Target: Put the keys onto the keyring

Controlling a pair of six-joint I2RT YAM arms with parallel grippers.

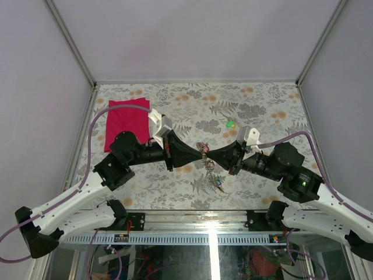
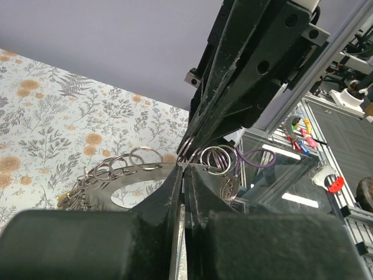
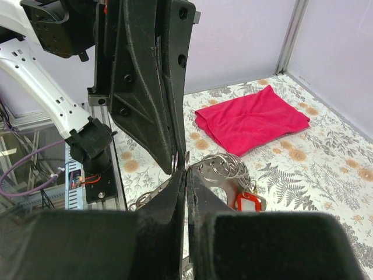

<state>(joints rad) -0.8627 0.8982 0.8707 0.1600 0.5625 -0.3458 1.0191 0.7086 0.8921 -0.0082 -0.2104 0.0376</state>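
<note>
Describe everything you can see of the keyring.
The keyring is a wide, flat band of dull grey metal with an open round centre. Small wire rings fringe its rim, and a red tag hangs beside them. It lies roughly level, held between the two arms: the left jaws and the right jaws pinch its rim from opposite sides, meeting almost tip to tip.

Shiny metal keyring, matt black plastic fingers, red cloth.

Top looks down; close wrist views (facing each other) share the keyring
</note>
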